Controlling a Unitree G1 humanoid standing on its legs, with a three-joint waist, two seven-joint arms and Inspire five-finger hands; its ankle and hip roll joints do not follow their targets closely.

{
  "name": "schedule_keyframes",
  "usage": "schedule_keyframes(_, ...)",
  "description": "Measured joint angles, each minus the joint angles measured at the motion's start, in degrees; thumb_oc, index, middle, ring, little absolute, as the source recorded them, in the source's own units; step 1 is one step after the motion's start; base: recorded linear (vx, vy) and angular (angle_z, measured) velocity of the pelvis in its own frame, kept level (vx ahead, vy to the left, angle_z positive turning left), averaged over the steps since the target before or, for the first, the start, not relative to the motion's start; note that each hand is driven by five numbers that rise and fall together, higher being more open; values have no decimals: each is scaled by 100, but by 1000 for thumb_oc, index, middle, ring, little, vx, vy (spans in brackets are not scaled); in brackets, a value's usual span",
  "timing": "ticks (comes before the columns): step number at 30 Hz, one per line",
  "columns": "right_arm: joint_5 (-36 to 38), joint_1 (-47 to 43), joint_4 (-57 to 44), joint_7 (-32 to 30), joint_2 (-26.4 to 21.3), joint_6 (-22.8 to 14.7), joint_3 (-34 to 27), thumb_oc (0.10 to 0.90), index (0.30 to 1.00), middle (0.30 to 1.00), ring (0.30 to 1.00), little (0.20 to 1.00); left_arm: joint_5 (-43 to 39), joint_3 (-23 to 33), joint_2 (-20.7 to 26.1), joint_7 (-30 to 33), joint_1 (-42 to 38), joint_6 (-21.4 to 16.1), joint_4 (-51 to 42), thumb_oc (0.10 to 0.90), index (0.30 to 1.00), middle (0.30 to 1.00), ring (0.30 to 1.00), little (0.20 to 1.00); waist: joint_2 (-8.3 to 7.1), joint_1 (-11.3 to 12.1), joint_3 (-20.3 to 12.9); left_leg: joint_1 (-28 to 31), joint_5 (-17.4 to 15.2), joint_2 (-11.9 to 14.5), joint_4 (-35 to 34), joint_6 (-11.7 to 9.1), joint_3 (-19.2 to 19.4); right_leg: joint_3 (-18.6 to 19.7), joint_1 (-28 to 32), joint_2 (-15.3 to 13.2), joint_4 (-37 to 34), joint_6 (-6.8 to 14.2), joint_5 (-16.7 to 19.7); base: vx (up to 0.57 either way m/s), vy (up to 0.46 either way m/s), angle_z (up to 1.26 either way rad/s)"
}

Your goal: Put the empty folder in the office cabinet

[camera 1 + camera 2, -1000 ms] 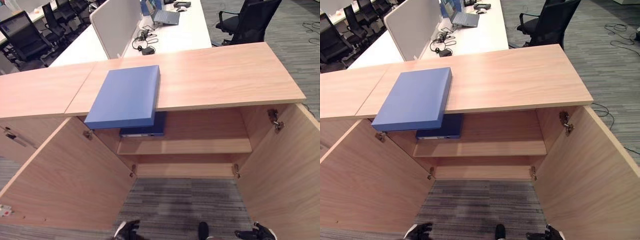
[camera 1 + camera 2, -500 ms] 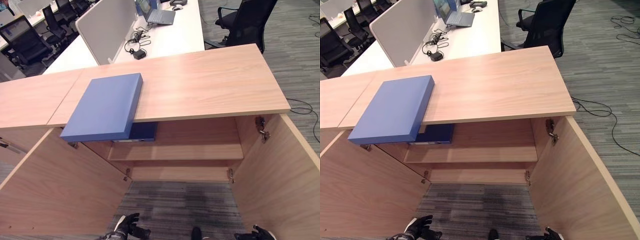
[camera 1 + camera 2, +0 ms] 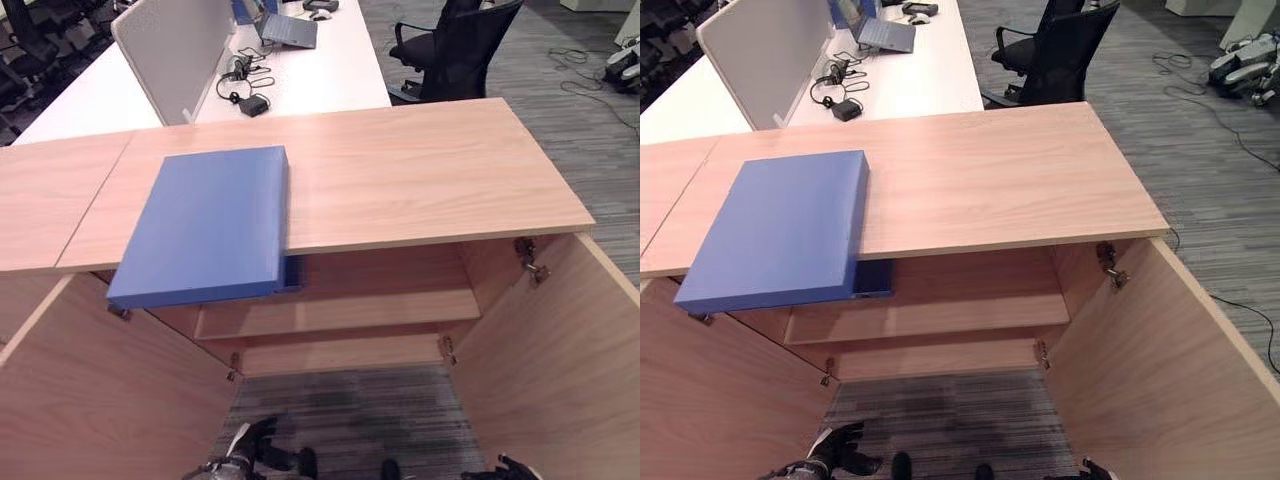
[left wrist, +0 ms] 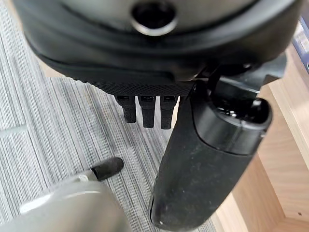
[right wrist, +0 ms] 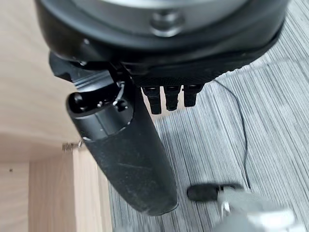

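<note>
On top of the office cabinet, at about ten o'clock, you have the blue folder lying flat, its near edge overhanging the open front. Below it, on the shelf, sits what looks like a second blue binder. Your left robot hand and right robot hand hang low over the carpet, both released.

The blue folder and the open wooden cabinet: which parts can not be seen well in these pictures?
- Second blue folder on the shelf, eye views: mostly hidden by the flat blue folder overhanging the wooden cabinet top.
- Whether the top folder is empty: it lies closed.
- Cabinet's lower shelf: its rear is shadowed.
- Right hand: cut off by the bottom edge.
- Left hand: too small there to judge its fingers.
</note>
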Motion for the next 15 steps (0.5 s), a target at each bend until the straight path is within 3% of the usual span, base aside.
schedule_keyframes(5,-3,30,-69,25,184,21,46,800,900,900,900,900,5,-3,40,2,269,72,-50,800,900,900,900,900,-7,17,-272,70,-100,-240,-23,247,221,156,-28,-261,8,137,67,15,177,-17)
schedule_keyframes(10,-3,163,-178,24,339,28,80,800,900,900,900,900,-1,8,215,41,277,71,-276,800,900,900,900,900,-271,26,-475,94,-112,-278,-24,273,230,171,-17,-295,2,152,62,-10,74,-2)
schedule_keyframes(11,-1,211,-179,15,398,27,78,800,900,900,900,900,-11,122,282,68,308,58,-356,800,900,900,900,900,-369,91,-546,96,-111,-271,-24,272,223,165,-11,-290,7,151,61,-49,58,-1)
schedule_keyframes(15,4,384,-179,-41,474,-29,81,800,900,900,900,900,-402,515,364,329,556,-183,-935,800,900,900,900,900,-529,180,-661,45,-92,-276,-25,264,82,42,5,-283,1,151,47,-43,10,16)
